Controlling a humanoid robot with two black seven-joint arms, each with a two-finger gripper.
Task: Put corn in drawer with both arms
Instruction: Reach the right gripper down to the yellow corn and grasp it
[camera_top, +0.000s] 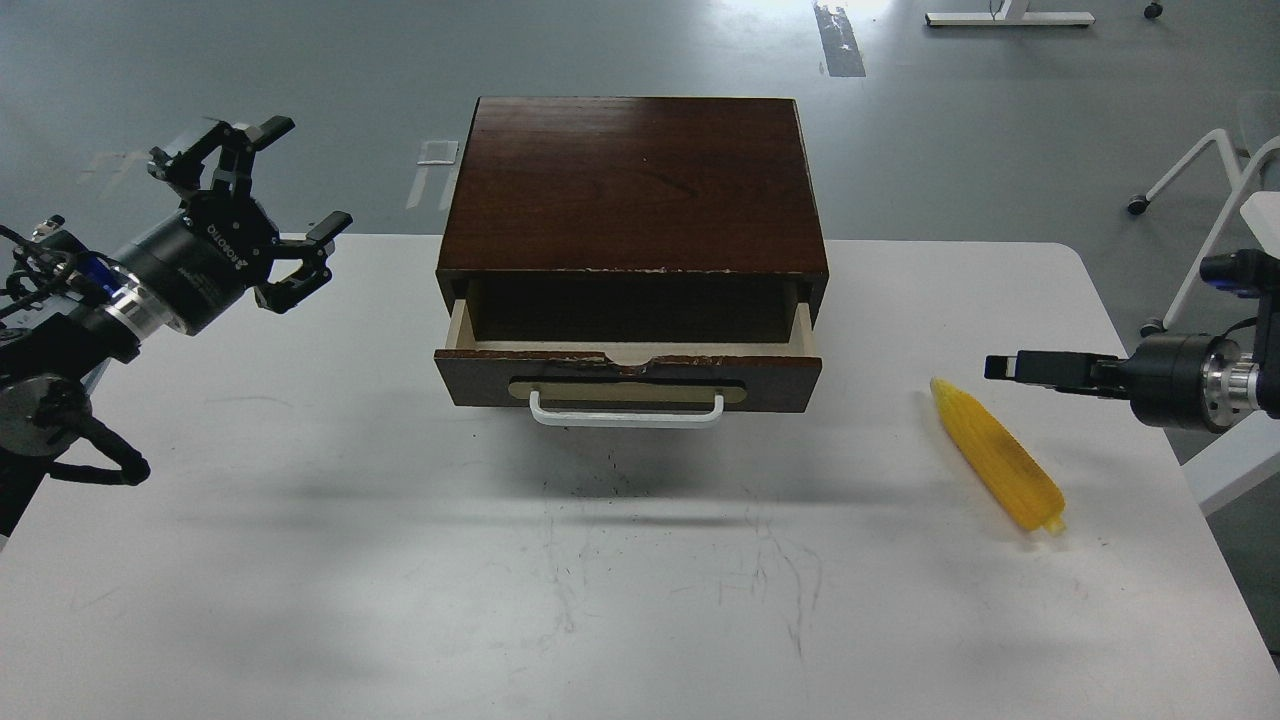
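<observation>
1. Grey floor fills the background behind a white counter (300, 560), with white chair legs (1195, 175) off to your right and a white frame base (1008, 17) at the far edge.
2. Your dark brown wooden box (635, 180) sits at the middle of the counter's far half. Its drawer (628, 375) is pulled partly out, showing pale wood sides and a shadowed, seemingly empty interior; the white bar handle (627, 412) faces you.
3. Your left gripper (255, 195) hangs above the counter's left edge, well apart from the box, jaws spread wide and holding nothing.
4. Your right gripper (1010, 367) comes in slanting downward from the right, just beyond the cob's narrow end. It is seen edge-on, so you cannot tell how far its jaws stand apart; nothing is in them.
5. The corn (997, 468) lies flat on the counter, right of the drawer and well clear of it, slanting from its tip near your right gripper to its thick end nearer you.
6. The pick-up looks like the step in hand. Turn the right wrist so the jaws straddle the cob across its width, near the middle, where the taper is least likely to squeeze it out.
7. Descend straight and close gently; the plastic-looking surface may slip.
8. Judge whether the opening is wide enough; if not, have the left arm draw the handle out first.
</observation>
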